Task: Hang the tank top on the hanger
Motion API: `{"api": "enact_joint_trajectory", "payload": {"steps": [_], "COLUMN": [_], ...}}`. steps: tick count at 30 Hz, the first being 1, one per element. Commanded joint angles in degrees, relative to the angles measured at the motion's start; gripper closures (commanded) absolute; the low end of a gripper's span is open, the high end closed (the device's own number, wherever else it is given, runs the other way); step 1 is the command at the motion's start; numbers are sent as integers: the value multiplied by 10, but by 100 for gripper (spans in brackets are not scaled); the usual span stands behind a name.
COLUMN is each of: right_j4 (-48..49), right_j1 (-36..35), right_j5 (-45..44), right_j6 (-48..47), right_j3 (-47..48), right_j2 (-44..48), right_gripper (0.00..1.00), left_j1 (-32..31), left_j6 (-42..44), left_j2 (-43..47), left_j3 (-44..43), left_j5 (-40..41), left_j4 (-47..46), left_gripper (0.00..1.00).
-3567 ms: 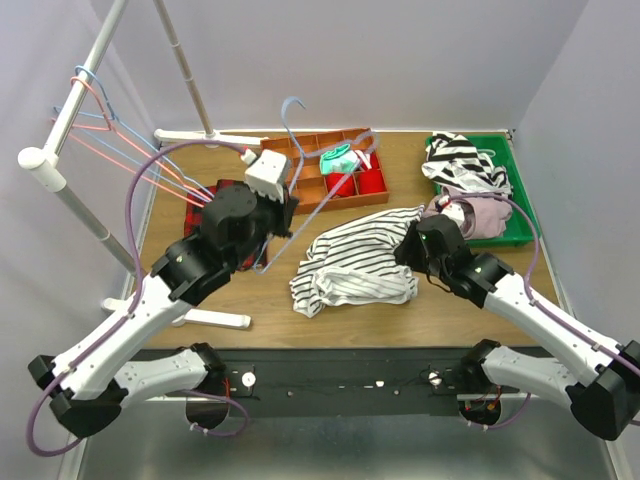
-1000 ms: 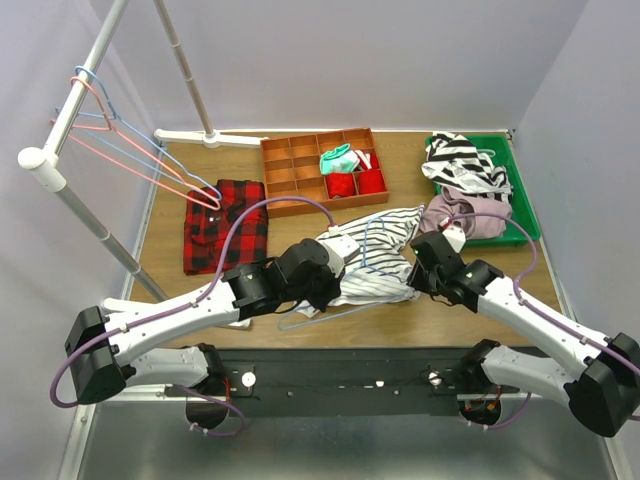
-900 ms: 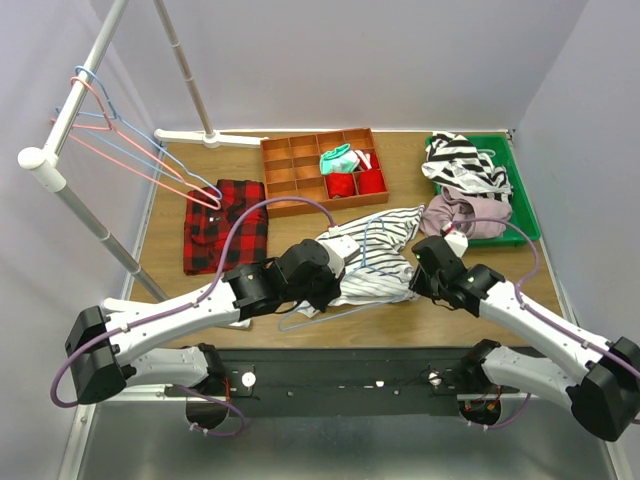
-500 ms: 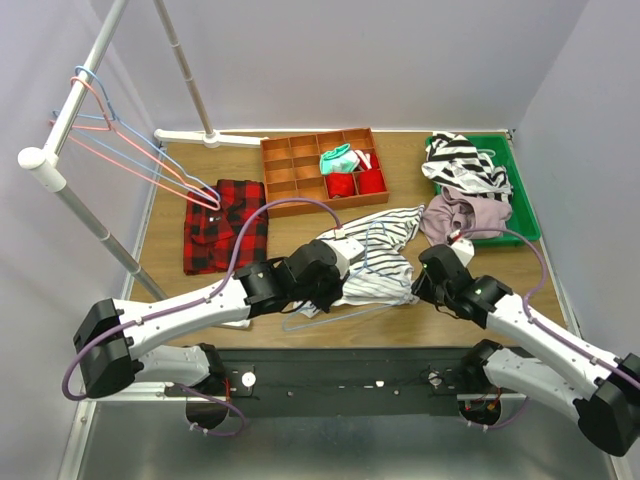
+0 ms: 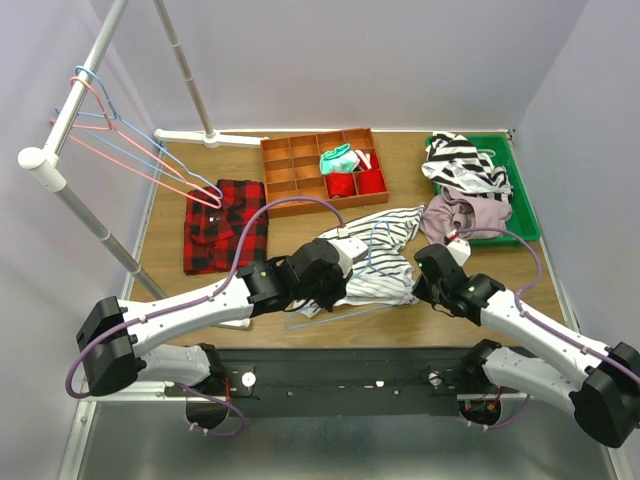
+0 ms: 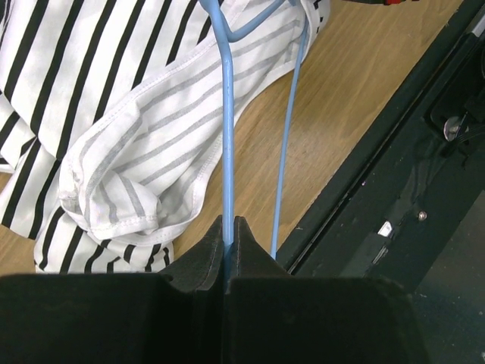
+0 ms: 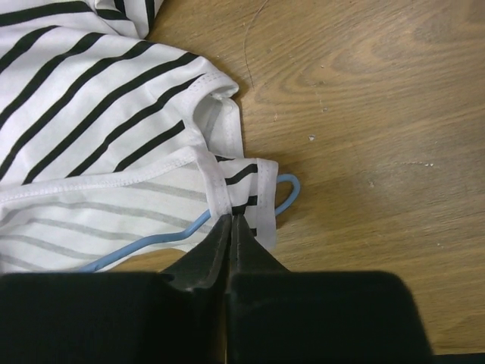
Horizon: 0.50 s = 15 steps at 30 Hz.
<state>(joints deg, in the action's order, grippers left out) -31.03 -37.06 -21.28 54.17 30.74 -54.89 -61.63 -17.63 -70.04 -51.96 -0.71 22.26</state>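
A: Clamping what with the left gripper (image 6: pixel 227 229)?

B: Clamping the light-blue wire hanger (image 6: pixel 226 129), jaws pressed together on one straight run of its wire, with a second run passing just beside it on the right. Seeing that wire leading away from the fingers across the tank top (image 6: pixel 114 114).

A: And pinching what with the right gripper (image 7: pixel 229 221)?

B: Pinching the tank top's hem band at a strap opening, jaws together on the cloth. Finding a curved end of the hanger poking out from under that same band, just beside the fingertips, on bare wood. Making out more blue wire on top of the thin fabric.

A: Placing the tank top where on the tabletop (image 5: pixel 165 240)?

B: Seeing it crumpled near the front edge, about midway between the left and right edges, between the two grippers, with the hanger partly threaded in and a long bar showing along the front edge.

A: Noting anything farther out?

B: Spotting a red-black plaid shirt (image 5: pixel 225 225) lying flat toward the left edge. Spotting an orange compartment tray (image 5: pixel 285 160) at the back edge, with red and teal pieces in its right-hand cells. Spotting a green bin (image 5: pixel 522 205) at the back right corner, holding a broad-striped black-and-white garment (image 5: pixel 462 160) and a mauve garment (image 5: pixel 470 215). Also seeing a garment rack (image 5: pixel 68 95) rising beyond the left edge, carrying pink-red and blue wire hangers (image 5: pixel 140 160).
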Motion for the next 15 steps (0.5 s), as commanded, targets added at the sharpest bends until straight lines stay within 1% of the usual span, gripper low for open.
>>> {"api": "enact_joint_trajectory", "payload": {"steps": [1,3,4,5,6,7,8,9,11,15], "right_j4": [11,4,-6,-10,-15,-18,-17,-12,6,27], "right_j1": [1,0,1,1,1,1,0,1,0,1], "right_j5": [-19,-19,-18,-18,-16,-16,-10,2,13,25], "right_j6": [0,-3,-5,-6,-6,-1,-1,-3,2,10], "right_j3": [10,14,15,15,11,7,3,-9,-23,-45], "right_j2": [-4,6,9,20,26,33,38,50,61,61], "right_gripper": [96,96,93,88,77,70,64,61,59,58], "left_j1": [-3,-3,-3,-3,-3,-3,-3,-3,-3,-3], "left_j6": [-7,-9,-10,-10,-11,-13,-13,-14,-15,-18], "left_j2": [-3,-4,-8,-11,-13,-18,-19,-21,-24,-36], "left_j3": [-1,4,4,4,2,2,2,2,3,-6], "left_j5": [-18,-16,-10,-6,-3,-1,-2,-1,-4,-12], "left_j4": [-35,-40,-41,-42,-42,-42,-45,-47,-56,-62], "left_gripper": [100,100,100,100,100,100,100,100,100,100]}}
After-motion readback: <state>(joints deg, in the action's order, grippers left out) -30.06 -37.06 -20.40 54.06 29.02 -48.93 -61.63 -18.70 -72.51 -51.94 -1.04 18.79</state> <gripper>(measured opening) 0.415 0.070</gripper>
